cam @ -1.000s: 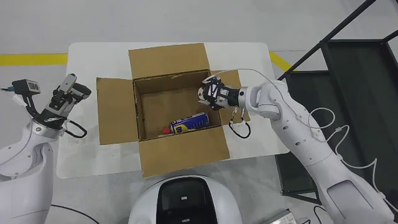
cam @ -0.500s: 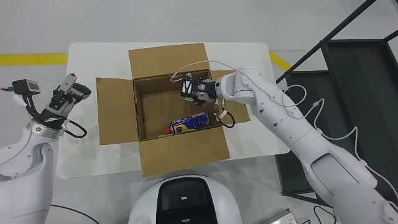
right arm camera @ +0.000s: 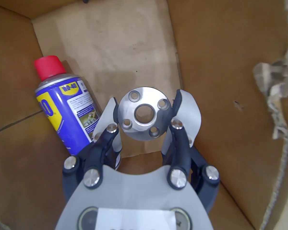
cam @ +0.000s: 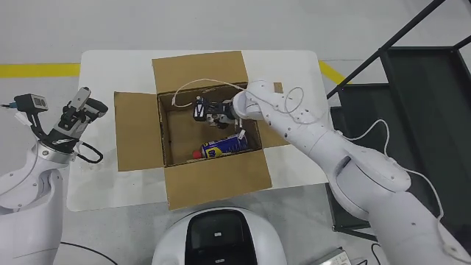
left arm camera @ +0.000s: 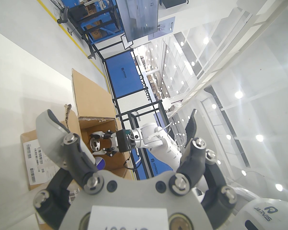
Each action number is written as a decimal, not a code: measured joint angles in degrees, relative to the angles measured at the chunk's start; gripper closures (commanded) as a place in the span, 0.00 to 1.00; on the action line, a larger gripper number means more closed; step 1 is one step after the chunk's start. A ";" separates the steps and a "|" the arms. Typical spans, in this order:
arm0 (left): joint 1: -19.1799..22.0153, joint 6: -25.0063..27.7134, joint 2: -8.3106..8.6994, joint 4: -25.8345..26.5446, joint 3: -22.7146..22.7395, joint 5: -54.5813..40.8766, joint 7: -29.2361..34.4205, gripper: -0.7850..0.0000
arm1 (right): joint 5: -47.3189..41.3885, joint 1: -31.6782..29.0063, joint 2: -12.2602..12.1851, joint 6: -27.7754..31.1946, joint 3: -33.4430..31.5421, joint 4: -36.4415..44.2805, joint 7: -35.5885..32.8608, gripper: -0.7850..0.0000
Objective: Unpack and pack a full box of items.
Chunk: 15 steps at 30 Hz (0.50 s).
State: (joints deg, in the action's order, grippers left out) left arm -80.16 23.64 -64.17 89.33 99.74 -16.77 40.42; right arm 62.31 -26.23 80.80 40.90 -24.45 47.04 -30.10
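Box (cam: 213, 180), flaps open, containing a spray can (cam: 224, 146) on its side and the right gripper (right arm camera: 146, 101), fingers clamped on a metal disc (right arm camera: 129, 111); left gripper (left arm camera: 119, 118) with fingers apart.

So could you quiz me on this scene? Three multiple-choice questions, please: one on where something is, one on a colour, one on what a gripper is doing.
1. Where is the spray can?
A) On the table beside the box
B) Lying on the floor of the cardboard box
C) Standing on a box flap

2. What colour is the can's cap?
A) Red
B) Green
C) White

3. What is the right gripper doing?
A) Open and empty
B) Shut on the can
C) Shut on a round metal disc

Answers:
1 B, the top view shows the can on its side inside the box.
2 A, the cap is plainly red in the right wrist view.
3 C, both fingers press against the disc's rim.
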 measured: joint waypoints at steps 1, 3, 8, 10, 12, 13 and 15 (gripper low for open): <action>0.00 0.00 0.00 0.00 0.00 0.00 0.00 0.00 | 0.20 0.33 0.73 -0.48 0.51 -1.60 -0.08 1.00; 0.00 0.00 0.00 0.00 0.00 0.00 0.00 0.00 | 0.50 0.77 1.77 -1.16 1.18 -3.78 -0.26 1.00; 0.00 0.00 0.00 0.00 0.00 0.00 0.00 0.00 | 0.76 1.63 4.33 -1.20 2.49 -8.84 0.26 0.54; 0.00 0.00 0.00 0.00 0.00 0.00 0.00 0.00 | 0.93 1.80 5.05 -0.79 2.82 -10.29 0.88 0.00; 0.00 0.00 0.00 0.00 0.00 0.00 0.00 0.00 | 1.49 2.02 5.80 0.00 3.23 -11.68 1.70 0.00; 0.00 0.00 0.00 0.00 0.00 0.00 0.00 0.00 | 1.50 2.11 6.07 0.25 3.25 -12.30 2.27 0.00; 0.00 0.00 0.00 0.00 0.00 0.00 0.00 0.00 | 1.40 2.38 6.49 0.74 3.05 -13.65 3.89 0.00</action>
State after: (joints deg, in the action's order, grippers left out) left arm -80.16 23.64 -64.17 89.33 99.74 -16.77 40.42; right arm 63.71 -23.85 87.29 41.63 -21.41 33.39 -26.21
